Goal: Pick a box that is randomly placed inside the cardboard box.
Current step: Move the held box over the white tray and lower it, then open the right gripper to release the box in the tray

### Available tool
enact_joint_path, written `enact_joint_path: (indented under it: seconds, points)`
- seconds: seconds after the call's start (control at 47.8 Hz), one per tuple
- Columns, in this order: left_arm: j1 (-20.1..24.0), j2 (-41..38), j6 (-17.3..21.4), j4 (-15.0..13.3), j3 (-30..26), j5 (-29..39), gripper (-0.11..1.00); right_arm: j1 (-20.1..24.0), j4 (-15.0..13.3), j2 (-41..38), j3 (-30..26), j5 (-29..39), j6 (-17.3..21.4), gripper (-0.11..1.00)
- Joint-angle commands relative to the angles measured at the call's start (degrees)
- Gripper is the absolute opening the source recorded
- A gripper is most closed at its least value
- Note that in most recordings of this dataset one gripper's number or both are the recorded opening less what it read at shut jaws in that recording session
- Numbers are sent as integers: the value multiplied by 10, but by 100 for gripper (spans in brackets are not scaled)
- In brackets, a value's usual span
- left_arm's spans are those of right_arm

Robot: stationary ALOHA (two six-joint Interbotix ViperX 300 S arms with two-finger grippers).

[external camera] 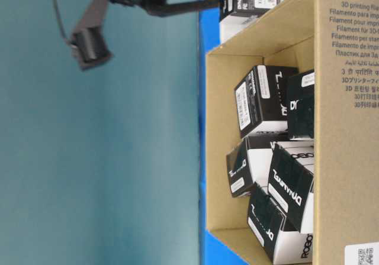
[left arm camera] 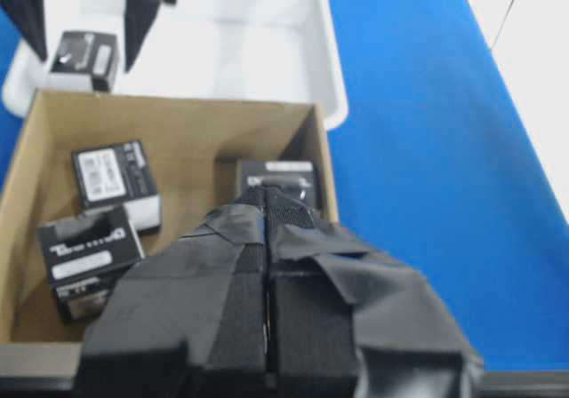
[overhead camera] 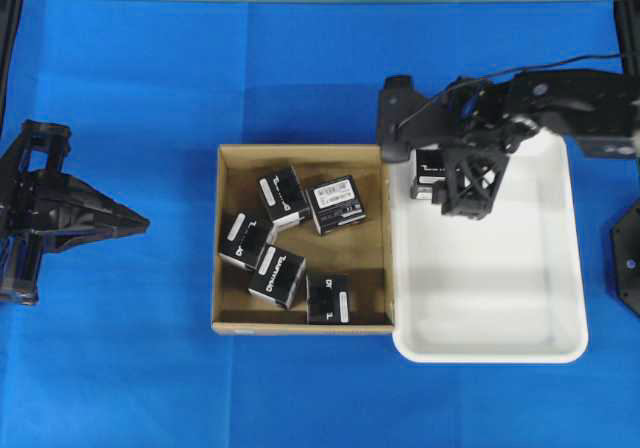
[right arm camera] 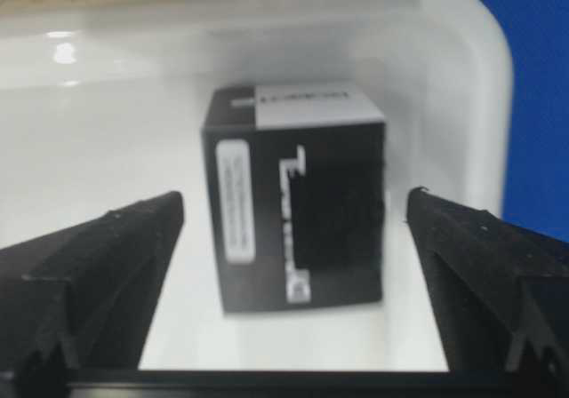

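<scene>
Black foam fingers (right arm camera: 98, 265) of my right gripper (right arm camera: 293, 274) stand spread wide in the right wrist view, one on each side of the box (right arm camera: 298, 207), and neither touches it. That box sits on the floor of the white tray (right arm camera: 444, 87), near the tray's corner next to the cardboard box. From overhead I see the same right gripper (overhead camera: 468, 190) hanging over that tray corner, but its frame hides most of the box (overhead camera: 427, 173) there; only the wrist camera shows the gaps beside it.

Overhead, the cardboard box (overhead camera: 226, 238) lies against the tray's (overhead camera: 490, 343) edge on the blue table (overhead camera: 150, 88). Five black boxes (overhead camera: 283, 196) lie inside it, tilted at different angles, clustered through the middle and toward the carton's near edge. The table-level view shows white undersides and printed lettering on those boxes (external camera: 257, 99), plus text on the carton's outer wall (external camera: 349, 129), none of which I can read from above.

My left gripper (overhead camera: 125, 224) is off the carton's left side, well apart from it, over bare blue table. Its wrist view shows the taped fingers (left arm camera: 231, 309) pressed together, pointing at the carton (left arm camera: 178, 118).
</scene>
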State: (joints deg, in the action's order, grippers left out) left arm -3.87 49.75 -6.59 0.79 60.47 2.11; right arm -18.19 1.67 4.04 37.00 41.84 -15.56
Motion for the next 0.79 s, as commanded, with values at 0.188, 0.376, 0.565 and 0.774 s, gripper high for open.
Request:
enact_joint_path:
  seconds: [0.188,0.376,0.565,0.774]
  points:
    - [-1,6,1,1,-15,-3,-7,-8,4,127,-18,-4,2,99]
    - [-1,10,-1,1,-12,0,-7,-4,30,195,-13,-14,24,99]
    - [-1,10,1,1,-11,0,-7,0,61,261,9,-75,71,99]
    - [2,10,2,2,-9,2,-7,25,61,362,64,-161,86,99]
